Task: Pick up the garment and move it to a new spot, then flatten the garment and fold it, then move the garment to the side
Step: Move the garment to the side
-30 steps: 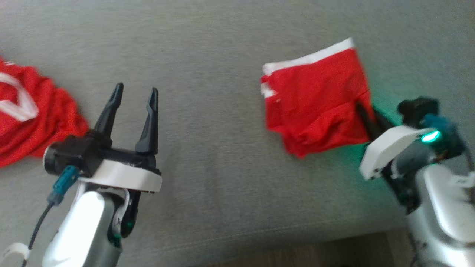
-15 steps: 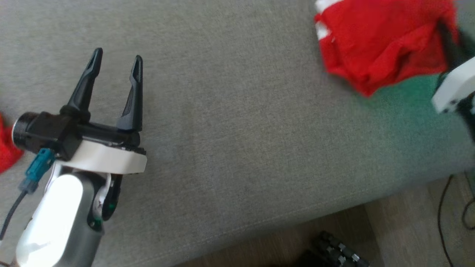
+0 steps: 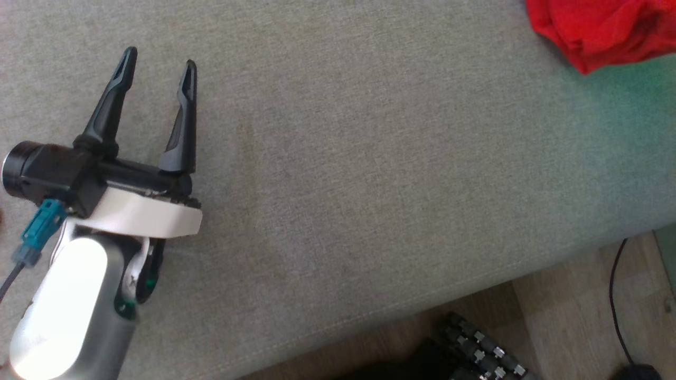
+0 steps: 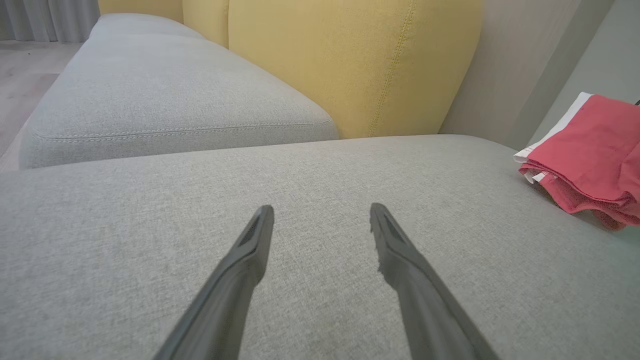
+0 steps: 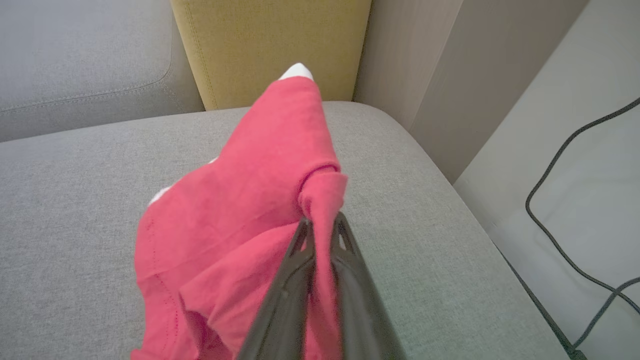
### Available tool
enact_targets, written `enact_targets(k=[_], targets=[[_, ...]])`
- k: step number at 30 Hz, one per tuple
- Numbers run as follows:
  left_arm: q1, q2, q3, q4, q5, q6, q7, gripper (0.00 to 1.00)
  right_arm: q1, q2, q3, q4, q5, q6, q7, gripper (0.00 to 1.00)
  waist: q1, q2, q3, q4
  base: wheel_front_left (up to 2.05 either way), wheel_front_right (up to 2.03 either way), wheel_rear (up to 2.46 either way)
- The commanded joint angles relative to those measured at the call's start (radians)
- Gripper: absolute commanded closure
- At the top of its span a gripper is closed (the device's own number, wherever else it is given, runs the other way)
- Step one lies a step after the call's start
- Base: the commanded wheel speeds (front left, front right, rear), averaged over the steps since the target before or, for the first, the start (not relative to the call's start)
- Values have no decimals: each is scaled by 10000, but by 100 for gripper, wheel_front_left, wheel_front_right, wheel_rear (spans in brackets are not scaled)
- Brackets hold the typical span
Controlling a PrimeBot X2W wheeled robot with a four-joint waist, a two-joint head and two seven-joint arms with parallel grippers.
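**A:** Where's the garment (image 5: 240, 200) rn?

**B:** Red bundle at 1 o'clock in your head view, at the far right end of the grey seat cushion (image 3: 369, 158). Your right gripper (image 5: 322, 220) is pinched tight on a twisted bit of its edge. The left gripper (image 3: 159, 57) sits at 9 o'clock, jaws wide, nothing in them.

**A:** Risks?

**B:** The grip's on a thin twist only. Drag fast and the folds prob slide apart, or the cloth slips out. The cushion's end is also close, at 3 o'clock in the right wrist view. Overshoot and it drops to the floor by the cable (image 5: 550, 200).

**A:** Anything you can't see?

**B:** The garment's cut off at the head view's top edge. Can't tell how many layers are pinched, or whether the underside is neat.
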Motion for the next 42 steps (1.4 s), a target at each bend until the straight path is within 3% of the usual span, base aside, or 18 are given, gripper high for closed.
enact_targets(k=[1, 8, 9, 10, 11, 12, 20, 27, 33, 42], targets=[[-297, 285, 318, -424, 123, 22, 79, 0, -211, -188, -48, -258, 196, 65, -163, 100, -1, 0, 37, 15, 0, 0, 0], [-368, 326, 266, -412, 99, 2, 82, 0, -411, -130, -31, 98, 112, 65, -509, 100, -1, 0, 153, 73, 0, 0, 0], [-369, 328, 265, -406, 92, 6, 76, 0, -422, -128, -24, 135, 96, 65, -550, 85, -1, 0, 151, 80, 0, 0, 0], [-366, 330, 265, -398, 83, 11, 69, 0, -426, -114, -11, 165, 74, 65, -586, 30, -1, 0, 147, 85, 0, 0, 0], [-360, 333, 265, -390, 74, 16, 61, 0, -421, -82, 15, 172, 57, 65, -613, 4, -1, 0, 142, 88, 0, 0, 0], [-353, 334, 261, -382, 66, 20, 52, 0, -411, -49, 38, 168, 38, 65, -629, 0, -1, 0, 135, 91, 0, 0, 0], [-292, 321, 253, -278, -29, 60, -31, 0, 68, 272, -118, -349, -592, 65, -1212, 0, -1, 0, -54, 146, 0, 0, 0], [9, 259, 283, 19, -190, 148, -192, 0, 1142, 1546, -591, -1579, -1614, 65, -2191, 0, -1, 0, -681, 267, 0, 0, 0], [487, 53, 355, 325, -399, 375, -392, 0, 2577, 2804, 46, -2765, -2277, 65, -3012, 0, -1, 0, -1531, 671, 0, 0, 0], [956, -201, 428, 793, -666, 522, -603, 0, 3907, 3173, 917, -3169, -2585, 65, -3677, 0, -1, 0, -2423, 1650, 0, 0, 0]])
